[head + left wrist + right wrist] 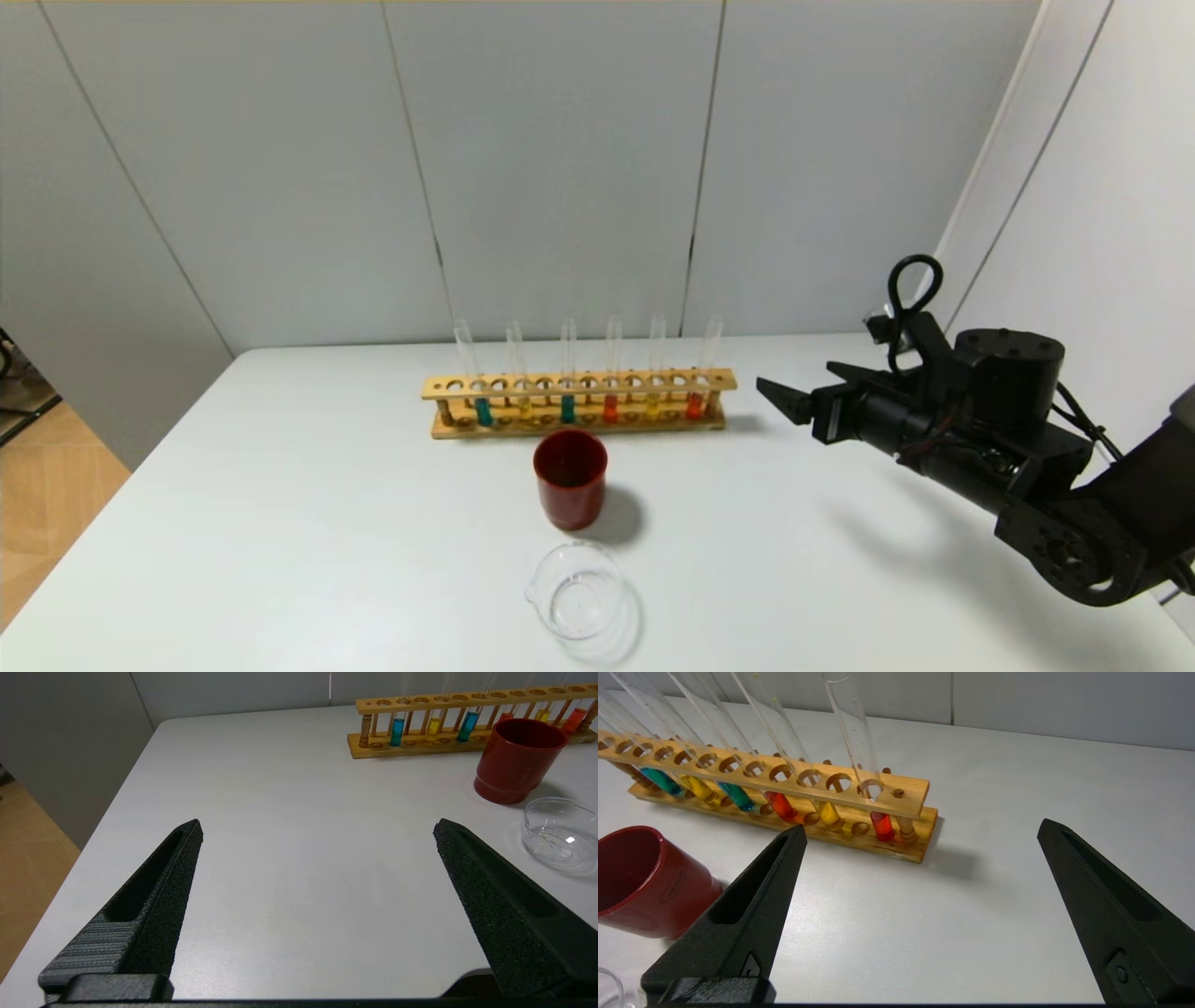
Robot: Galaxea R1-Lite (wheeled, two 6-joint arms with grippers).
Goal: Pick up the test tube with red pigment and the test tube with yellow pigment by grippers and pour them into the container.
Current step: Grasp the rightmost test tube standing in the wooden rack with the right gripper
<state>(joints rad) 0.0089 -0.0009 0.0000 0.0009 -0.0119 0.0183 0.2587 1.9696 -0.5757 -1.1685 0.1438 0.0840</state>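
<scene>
A wooden rack (579,401) at the table's back holds several upright glass tubes. The test tube with red pigment (694,404) is at the rack's right end (881,825), the test tube with yellow pigment (653,404) next to it (828,812). Another red tube (610,408) and another yellow tube (523,408) stand farther left. The clear container (579,590) sits near the front edge. My right gripper (792,385) is open and empty, just right of the rack's end (922,826). My left gripper (317,823) is open and empty over bare table at the left.
A dark-red cup (569,478) stands between the rack and the container. Two teal tubes (483,411) (567,409) are in the rack's left half. The white table (308,523) ends at the left edge, with floor beyond; grey wall panels stand behind the rack.
</scene>
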